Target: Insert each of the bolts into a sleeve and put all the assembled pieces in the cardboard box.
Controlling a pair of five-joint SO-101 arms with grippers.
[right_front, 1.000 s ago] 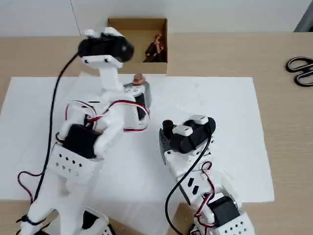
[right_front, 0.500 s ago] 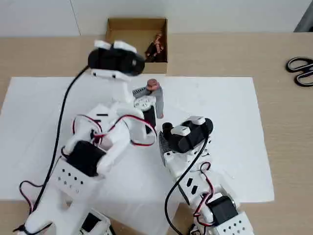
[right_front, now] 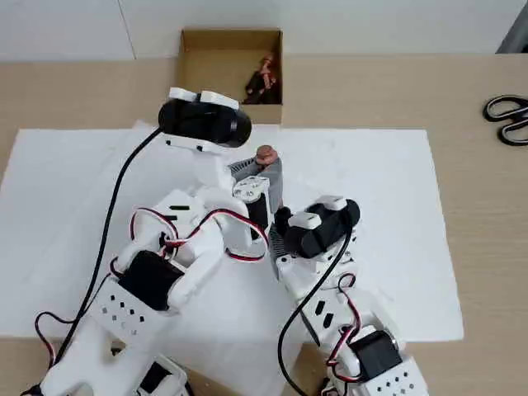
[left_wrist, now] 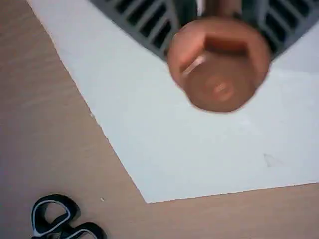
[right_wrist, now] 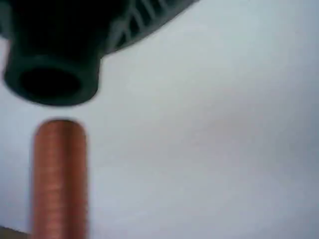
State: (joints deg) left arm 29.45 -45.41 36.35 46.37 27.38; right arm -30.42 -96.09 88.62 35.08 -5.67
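1 bolt [left_wrist: 219,64] clamped in left jaws over paper [right_front: 388,214]; head toward box [right_front: 210,70], threaded end toward 1 black sleeve [right_wrist: 50,79]. Sleeve clamped in right jaws, open mouth facing bolt tip, approx in line, just apart. Assembled pcs [right_front: 262,82] in box corner, count unclear. 1 pr scissors [right_front: 506,119] on counter [right_front: 462,82].

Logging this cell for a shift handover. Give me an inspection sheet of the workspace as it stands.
Surface: wooden table, white sheet under the arms.
Job's things: bolt in left gripper, threaded end close to sleeve in right gripper, not yet in; assembled pieces in box.
Clutter: scissors on table, off the sheet.
Grippers: left shut on bolt; right shut on sleeve.
Cables: black cables and red wires along the arms.
Surroundings: pale surface behind table.
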